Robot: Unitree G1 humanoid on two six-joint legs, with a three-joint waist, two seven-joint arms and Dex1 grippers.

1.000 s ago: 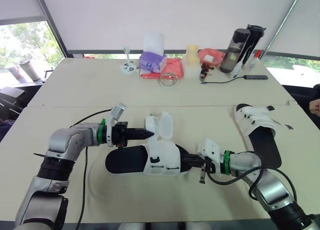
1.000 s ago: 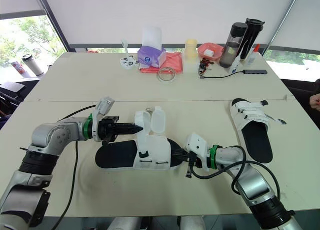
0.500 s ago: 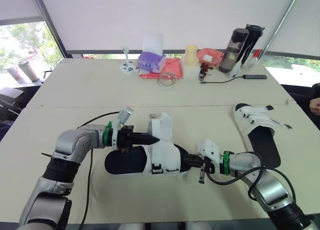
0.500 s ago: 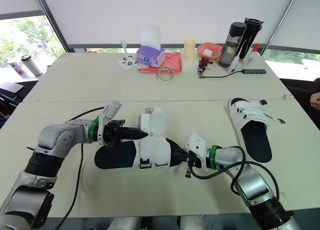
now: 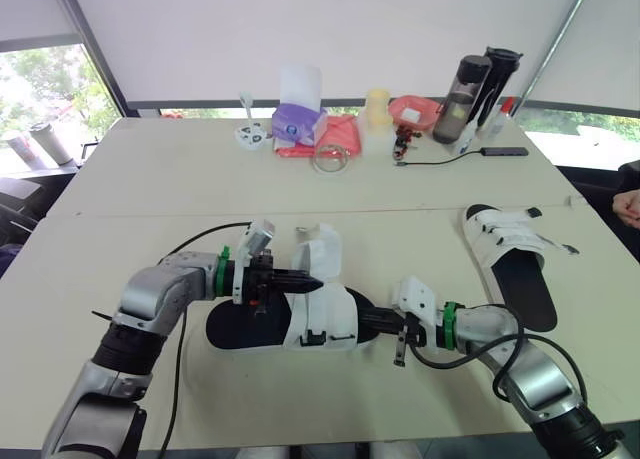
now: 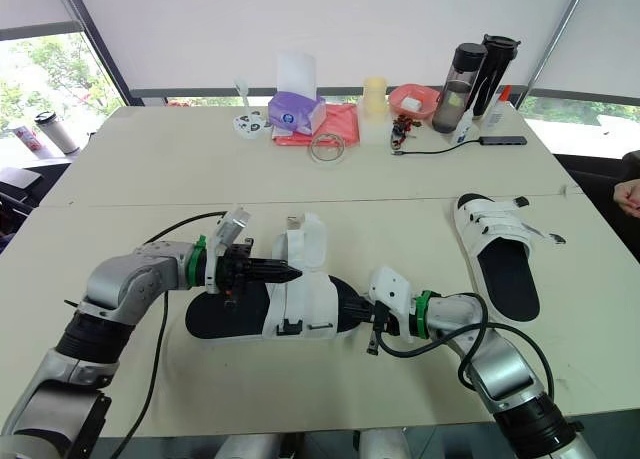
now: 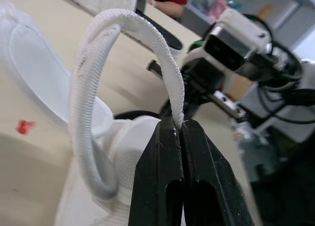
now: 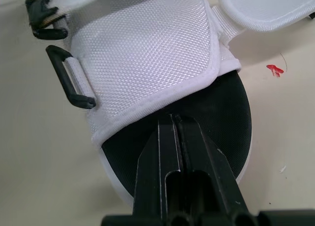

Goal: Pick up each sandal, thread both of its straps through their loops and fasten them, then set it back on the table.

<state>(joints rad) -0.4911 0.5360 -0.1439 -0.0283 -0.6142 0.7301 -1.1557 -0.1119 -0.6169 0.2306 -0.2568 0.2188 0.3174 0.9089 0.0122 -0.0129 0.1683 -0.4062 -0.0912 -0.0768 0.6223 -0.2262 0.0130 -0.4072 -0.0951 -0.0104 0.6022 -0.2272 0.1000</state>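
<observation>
**Between left gripper [image 7: 178, 127] and right gripper [image 8: 172, 118]: a light sandal [image 5: 322, 319], limp strap [image 7: 83, 98]**

The left gripper pinches the soft woven strap, likely floppy and best held near its tip. The right gripper, closed, touches the sandal's white hem [image 8: 157, 104] just ahead of its fingers.

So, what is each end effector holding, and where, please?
Left end effector: the sandal's white strap, by its edge. Right end effector: its black sole, at the toe end.

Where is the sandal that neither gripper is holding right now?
In the head views, the free sandal lies sole-down on the table at the robot's right, beyond the right gripper and apart from the held sandal.
</observation>
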